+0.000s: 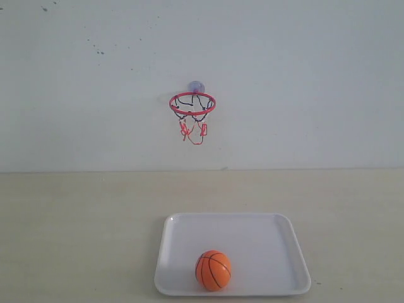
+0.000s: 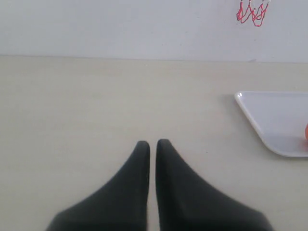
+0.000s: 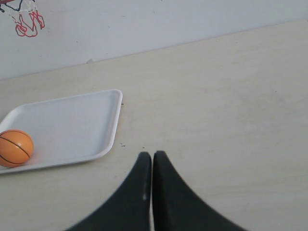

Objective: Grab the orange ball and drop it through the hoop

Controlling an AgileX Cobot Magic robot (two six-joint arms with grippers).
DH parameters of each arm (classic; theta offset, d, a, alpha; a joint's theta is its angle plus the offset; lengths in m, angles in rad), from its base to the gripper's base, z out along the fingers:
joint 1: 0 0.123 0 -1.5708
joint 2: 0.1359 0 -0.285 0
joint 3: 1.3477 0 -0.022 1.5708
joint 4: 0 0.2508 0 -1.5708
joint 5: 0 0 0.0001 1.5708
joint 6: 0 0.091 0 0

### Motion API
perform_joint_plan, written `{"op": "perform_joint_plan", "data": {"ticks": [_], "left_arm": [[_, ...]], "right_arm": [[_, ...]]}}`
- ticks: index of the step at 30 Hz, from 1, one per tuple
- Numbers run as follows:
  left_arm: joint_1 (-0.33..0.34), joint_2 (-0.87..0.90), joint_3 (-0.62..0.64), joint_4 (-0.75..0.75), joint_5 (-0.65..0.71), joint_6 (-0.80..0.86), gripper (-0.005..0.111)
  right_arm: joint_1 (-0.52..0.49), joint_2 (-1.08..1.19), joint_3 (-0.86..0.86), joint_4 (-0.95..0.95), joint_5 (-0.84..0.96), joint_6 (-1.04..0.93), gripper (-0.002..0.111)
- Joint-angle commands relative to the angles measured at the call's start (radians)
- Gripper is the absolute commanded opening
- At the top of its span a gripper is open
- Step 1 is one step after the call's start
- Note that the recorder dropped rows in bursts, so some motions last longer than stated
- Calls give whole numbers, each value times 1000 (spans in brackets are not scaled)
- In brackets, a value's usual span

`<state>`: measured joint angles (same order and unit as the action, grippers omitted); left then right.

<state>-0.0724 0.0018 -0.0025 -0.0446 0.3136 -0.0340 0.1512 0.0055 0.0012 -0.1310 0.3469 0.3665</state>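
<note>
The orange ball (image 1: 213,270) with black seams rests near the front edge of the white tray (image 1: 278,233); the right wrist view also shows the ball (image 3: 15,147), and a sliver of the ball (image 2: 306,132) peeks in at the left wrist view's edge. The hoop (image 1: 192,103), a red ring with black-and-red net, hangs from a suction cup on the wall above the tray. My left gripper (image 2: 152,143) is shut and empty over bare table, off to the tray's left. My right gripper (image 3: 152,154) is shut and empty, off the tray's right side. Neither gripper appears in the exterior view.
The beige table (image 1: 76,227) runs back to a white wall (image 1: 303,76). The tray's rim (image 3: 115,120) lies a short way from my right fingertips. The hoop's net (image 2: 251,12) (image 3: 29,21) shows at the edge of both wrist views.
</note>
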Motion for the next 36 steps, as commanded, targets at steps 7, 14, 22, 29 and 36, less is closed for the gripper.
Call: {"op": "perform_joint_plan", "data": {"ticks": [7, 14, 22, 29, 36], "left_arm": [[-7, -2, 3, 33, 21, 34, 4], [-7, -2, -108, -126, 34, 134, 4], [-7, -2, -354, -499, 43, 502, 4], [-7, -2, -380, -602, -139, 502, 4], [-7, -2, -370, -647, -198, 392, 4]], "right_arm": [[-3, -5, -1, -8, -12, -8, 0], [-3, -5, -1, -8, -12, -8, 0], [-3, -5, -1, -8, -12, -8, 0], [-3, -5, -1, -8, -12, -8, 0], [-3, -5, -1, -8, -12, -8, 0]]}}
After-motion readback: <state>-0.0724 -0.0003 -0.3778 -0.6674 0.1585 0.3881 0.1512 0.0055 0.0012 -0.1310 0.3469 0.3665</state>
